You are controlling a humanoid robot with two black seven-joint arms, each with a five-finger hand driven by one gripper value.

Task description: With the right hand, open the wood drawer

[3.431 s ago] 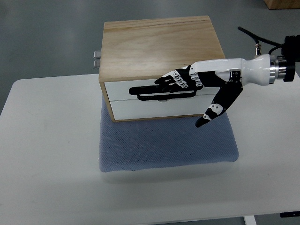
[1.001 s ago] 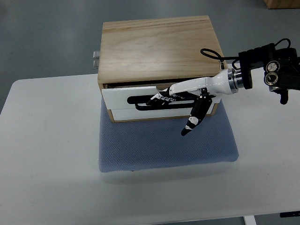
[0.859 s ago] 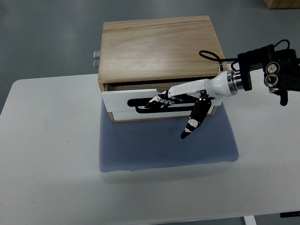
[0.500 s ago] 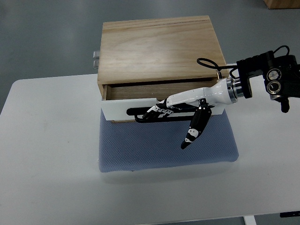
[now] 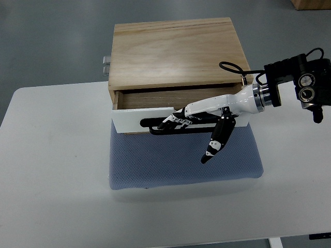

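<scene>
A light wooden box (image 5: 173,51) stands at the back of a blue-grey mat (image 5: 181,160). Its drawer has a white front (image 5: 129,120) with a black bar handle (image 5: 155,126). The drawer is pulled partway out, and its wooden inside (image 5: 150,98) shows. My right hand (image 5: 178,121) reaches in from the right. Its black-and-white fingers (image 5: 170,122) are hooked around the handle, while the thumb (image 5: 214,147) points down over the mat. The left hand is out of view.
The mat lies on a white table (image 5: 51,165). A small metal fitting (image 5: 106,64) sticks out of the box's left side. My right forearm and black wrist housing (image 5: 302,85) with a looped cable (image 5: 232,67) hang over the table's right side.
The drawer has slid out toward me, from shut to partly open, with my right hand pulling on the handle. In the last half second it moved only slightly.
</scene>
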